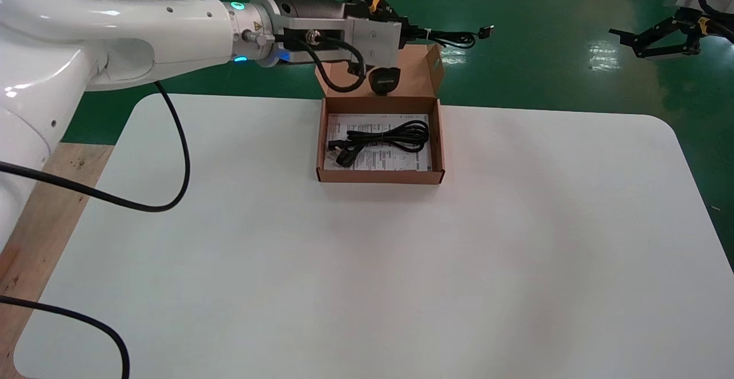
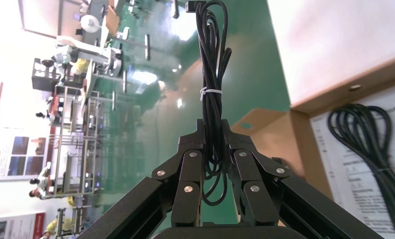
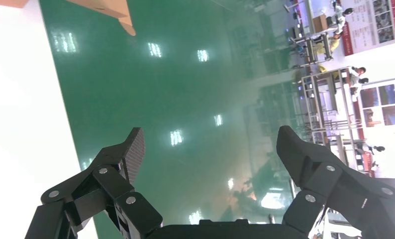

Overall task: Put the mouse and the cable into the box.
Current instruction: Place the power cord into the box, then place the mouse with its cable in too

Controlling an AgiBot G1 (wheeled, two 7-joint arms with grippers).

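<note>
An open brown cardboard box (image 1: 378, 177) stands at the table's far middle, its lid (image 1: 424, 72) tipped back. Inside it, a coiled black cable (image 1: 390, 136) lies on a printed sheet (image 1: 378, 162). My left gripper (image 1: 416, 32) hovers above the box's back edge, shut on a second bundled black cable (image 1: 453, 38) bound with a white tie; the bundle sticks out past the fingertips. In the left wrist view that bundle (image 2: 211, 74) runs between the closed fingers of the left gripper (image 2: 214, 130). A black mouse (image 1: 384, 79) sits just under the gripper before the lid; whether it hangs or rests is unclear.
My right gripper (image 1: 626, 43) is off the table at the far right, open over the green floor, with nothing between its fingers (image 3: 131, 149). The white table (image 1: 367, 264) stretches wide in front of the box. Black arm cables loop across its left side.
</note>
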